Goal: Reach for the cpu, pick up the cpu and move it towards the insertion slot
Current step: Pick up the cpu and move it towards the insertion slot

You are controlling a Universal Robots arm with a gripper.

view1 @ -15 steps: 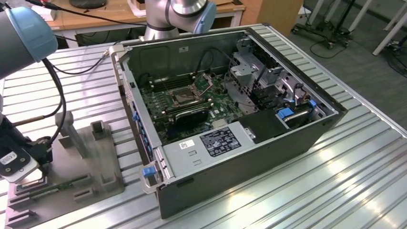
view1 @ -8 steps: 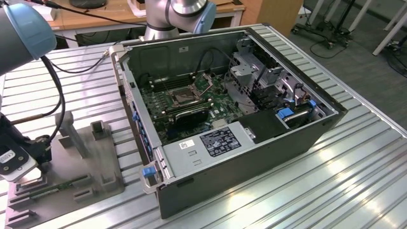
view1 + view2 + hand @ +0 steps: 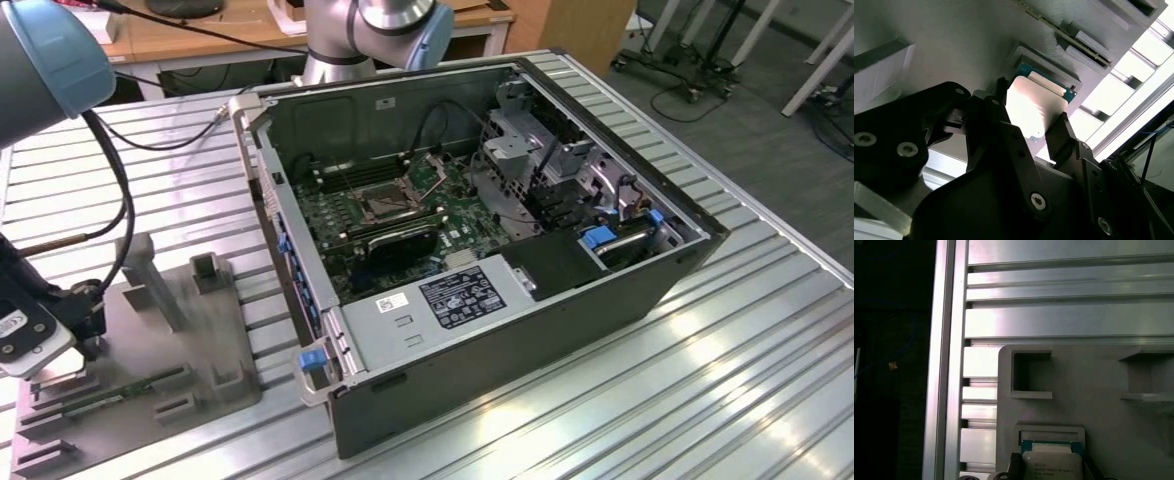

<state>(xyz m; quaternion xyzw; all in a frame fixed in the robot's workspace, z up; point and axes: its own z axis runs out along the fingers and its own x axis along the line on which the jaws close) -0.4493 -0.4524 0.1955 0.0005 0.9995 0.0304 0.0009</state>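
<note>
Fingers (image 3: 990,107) of the gripper (image 3: 1032,106) stood narrow, pressed against opposite edges of the cpu (image 3: 1040,100), which sat low in a recess of the grey tray (image 3: 954,45). The first wrist view placed the cpu (image 3: 1052,462) near a corner of the grey tray (image 3: 1094,390), beside the ribbed table (image 3: 1054,315). The exterior view added the insertion slot (image 3: 387,205) inside the open computer case (image 3: 534,320), well apart from the grey tray (image 3: 200,340) at that view's left.

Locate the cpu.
In both wrist views the cpu sits in a recess of the grey tray, at the gripper; that tray lies at the exterior view's left.
</note>
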